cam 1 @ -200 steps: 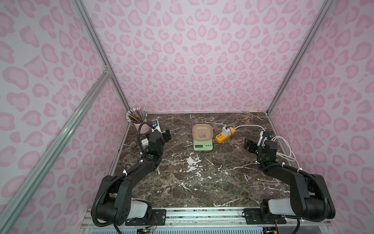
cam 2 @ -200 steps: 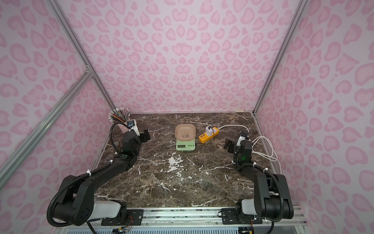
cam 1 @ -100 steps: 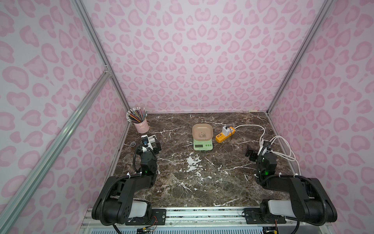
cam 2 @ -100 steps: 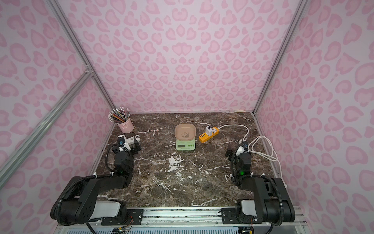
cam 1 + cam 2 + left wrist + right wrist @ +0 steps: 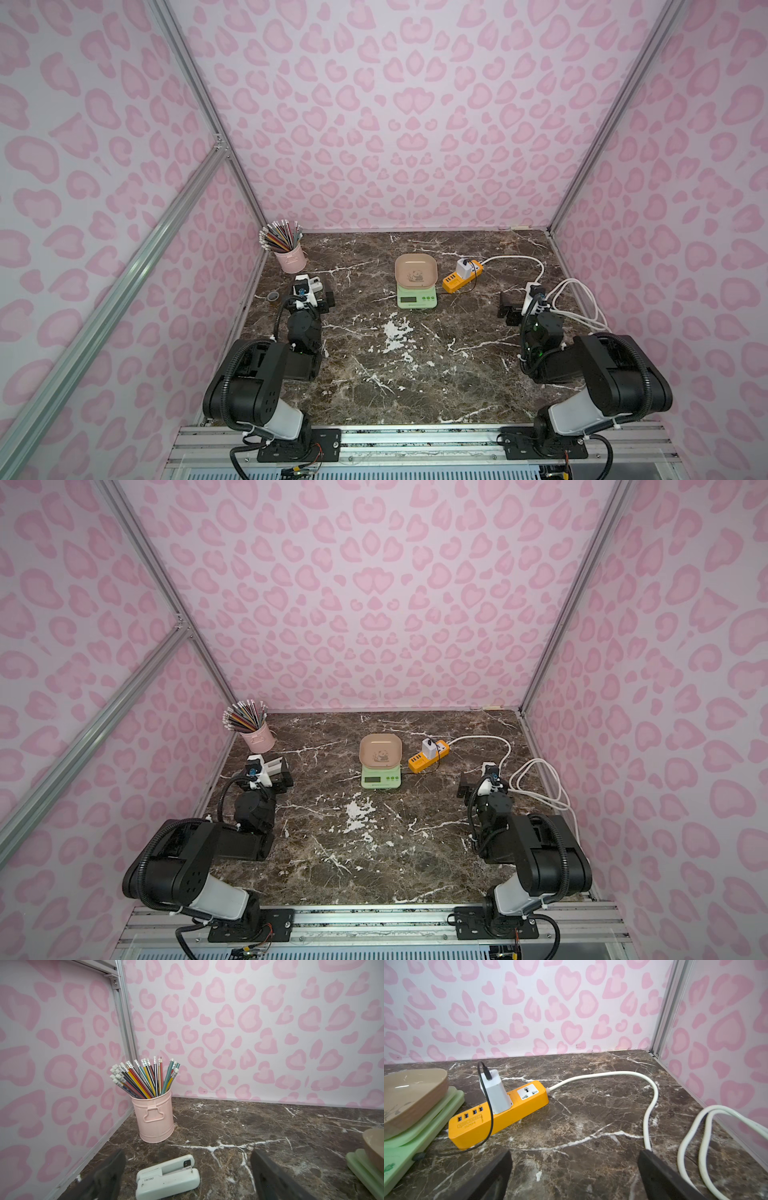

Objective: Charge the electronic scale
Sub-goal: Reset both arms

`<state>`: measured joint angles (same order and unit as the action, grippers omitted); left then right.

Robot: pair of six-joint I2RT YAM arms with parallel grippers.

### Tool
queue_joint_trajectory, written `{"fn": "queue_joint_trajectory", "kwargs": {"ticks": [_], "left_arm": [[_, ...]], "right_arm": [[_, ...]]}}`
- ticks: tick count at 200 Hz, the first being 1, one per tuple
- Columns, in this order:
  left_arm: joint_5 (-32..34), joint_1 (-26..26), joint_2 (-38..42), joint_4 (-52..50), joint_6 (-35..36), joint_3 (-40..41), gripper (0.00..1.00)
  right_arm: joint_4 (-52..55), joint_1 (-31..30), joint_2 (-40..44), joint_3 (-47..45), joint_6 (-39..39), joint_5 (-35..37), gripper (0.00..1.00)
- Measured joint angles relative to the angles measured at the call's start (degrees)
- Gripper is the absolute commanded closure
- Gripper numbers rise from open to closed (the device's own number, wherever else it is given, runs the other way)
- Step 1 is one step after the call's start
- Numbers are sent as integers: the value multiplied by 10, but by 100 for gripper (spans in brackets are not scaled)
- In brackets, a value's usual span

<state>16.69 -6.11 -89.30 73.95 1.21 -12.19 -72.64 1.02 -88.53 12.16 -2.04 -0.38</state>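
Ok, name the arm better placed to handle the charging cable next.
Right. The right claw, open, faces the black cable running from the white charger to the electronic scale. The left claw, open too, faces the pencil cup and stapler.

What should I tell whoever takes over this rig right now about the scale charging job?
Left pincer: open, empty, near a white plastic stapler.
Right pincer: open, empty, facing the orange plastic power strip.
Pale green flat electronic scale with beige tray: mid-table, beside the strip.
Done: thin black cable runs from the white cube charger on the strip to the scale's side, apparently plugged in.
Left: confirm charging; display unreadable here.
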Motion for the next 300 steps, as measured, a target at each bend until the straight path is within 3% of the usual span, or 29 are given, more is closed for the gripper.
{"fn": "queue_joint_trajectory", "kwargs": {"ticks": [115,160,216,300], "left_arm": [[-1,0,0,5,-2,2,5],[1,0,5,74,-2,63,5],[2,0,2,50,-2,6,4],[3,0,0,20,-2,2,4]], "right_arm": [[16,0,4,5,2,-4,1],[-48,1,15,-63,-1,7,1],[-42,2,10,-18,-7,11,1],[14,-3,5,5,2,4,1]]}}
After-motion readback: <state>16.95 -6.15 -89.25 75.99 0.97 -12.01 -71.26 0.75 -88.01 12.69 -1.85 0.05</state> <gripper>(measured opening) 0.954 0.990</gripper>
